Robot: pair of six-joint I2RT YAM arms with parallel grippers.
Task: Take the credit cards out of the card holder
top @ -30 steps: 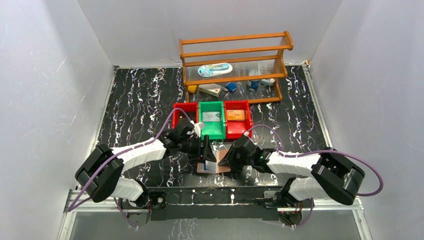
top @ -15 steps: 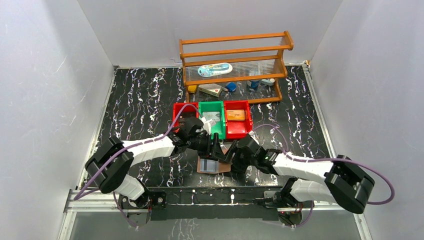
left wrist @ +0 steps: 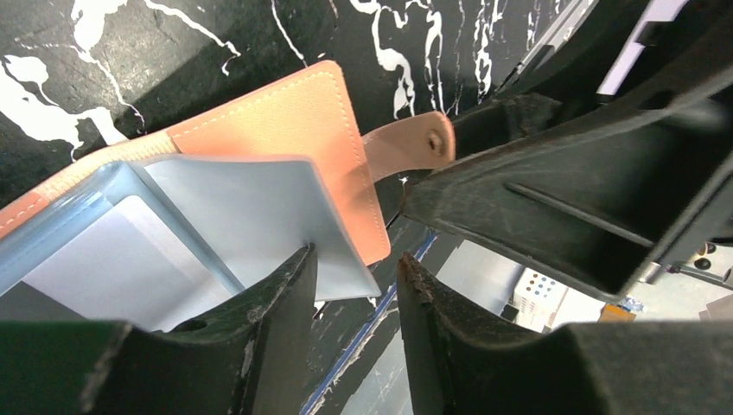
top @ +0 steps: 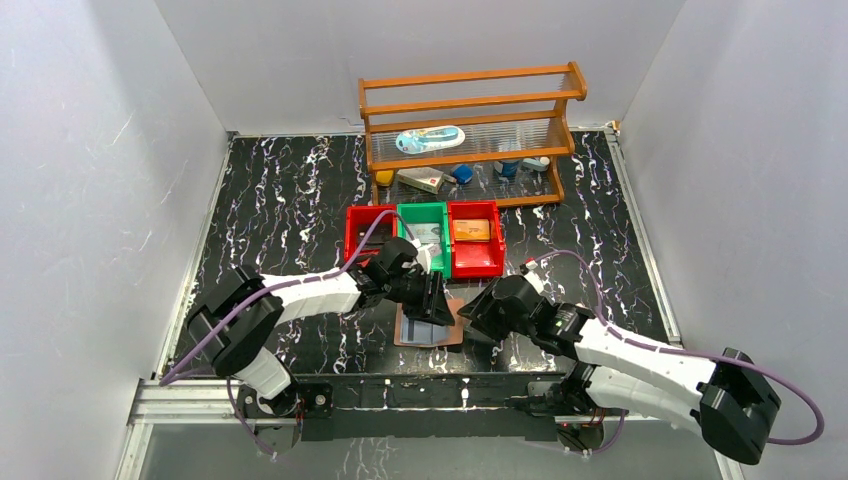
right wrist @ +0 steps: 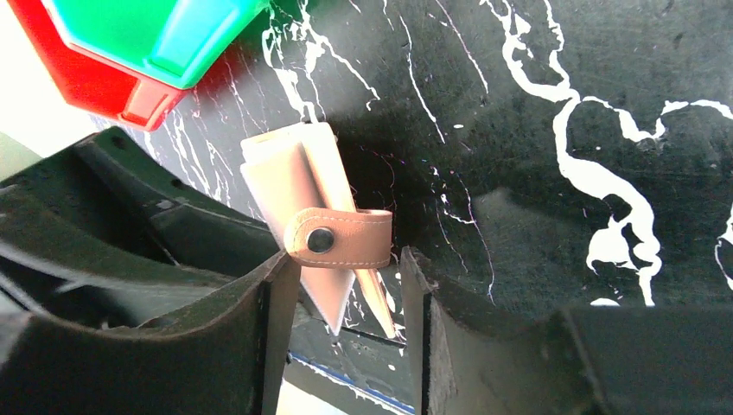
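The left arm reaches in from the left across the black marbled bench (top: 280, 200), and the left gripper (left wrist: 356, 294) hangs over the card holder (left wrist: 285, 121). The holder lies spread flat near the front edge of the bench, between the two arms. In the left wrist view its pinkish-brown cover faces up, with the clear bluish sleeve (left wrist: 251, 207) lying on it. A pale card (left wrist: 112, 259) shows through the sleeve.

The near right corner of the sleeve sits in the narrow gap between the left gripper's fingers. They are slightly parted and do not appear to pinch it.

The snap tab (left wrist: 413, 145) sticks out from the holder's right side. There the right gripper (right wrist: 346, 253) comes in low. Its fingers are a small way apart with the tab lying across the gap and the holder's edge running down between them. The tab nearly fills the gap, but no clamping shows. The bulk of that gripper crowds the holder's right edge, close to the left gripper.

Just behind the holder stand three bins in a row, touching. From left they are a red bin (top: 352, 225), a green bin (top: 403, 240) holding a silver-grey card (top: 426, 233), and a second red bin (top: 497, 245) holding an orange card (top: 473, 230). The left gripper's cable crosses the first red bin. Farther back a wooden rack (top: 470, 100) holds small items.
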